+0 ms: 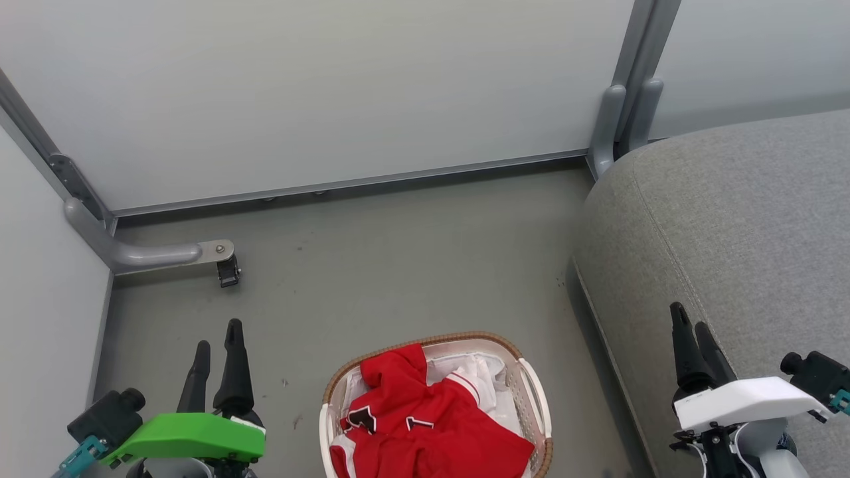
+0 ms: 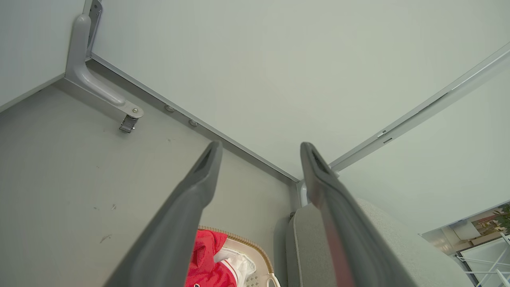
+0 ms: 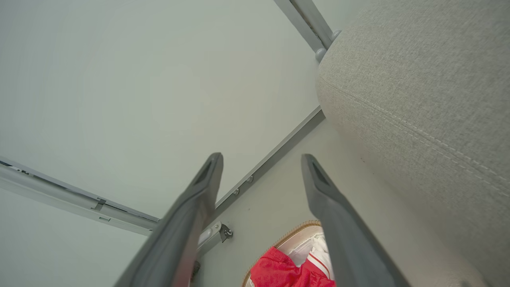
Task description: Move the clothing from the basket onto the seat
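Note:
Bright red clothing [image 1: 425,425] with white striped trim and black-and-white lettering lies heaped in the oval white basket [image 1: 536,398] with a brown woven rim, on the floor at the bottom centre. The grey seat [image 1: 744,232] rises at the right. My left gripper [image 1: 216,335] stands open left of the basket, holding nothing. My right gripper [image 1: 690,318] stands open over the seat's front edge, also holding nothing. The left wrist view shows the clothing [image 2: 205,263], basket rim [image 2: 255,249] and seat [image 2: 306,243] past the open gripper [image 2: 259,149]. The right wrist view shows the clothing [image 3: 279,273] and seat [image 3: 418,87] beyond the open gripper [image 3: 261,159].
Pale partition walls [image 1: 332,86] close the back and left. A grey metal foot with a castor [image 1: 226,269] juts onto the floor at the back left, and a post [image 1: 621,126] stands beside the seat's corner. Grey floor [image 1: 398,265] lies between basket and wall.

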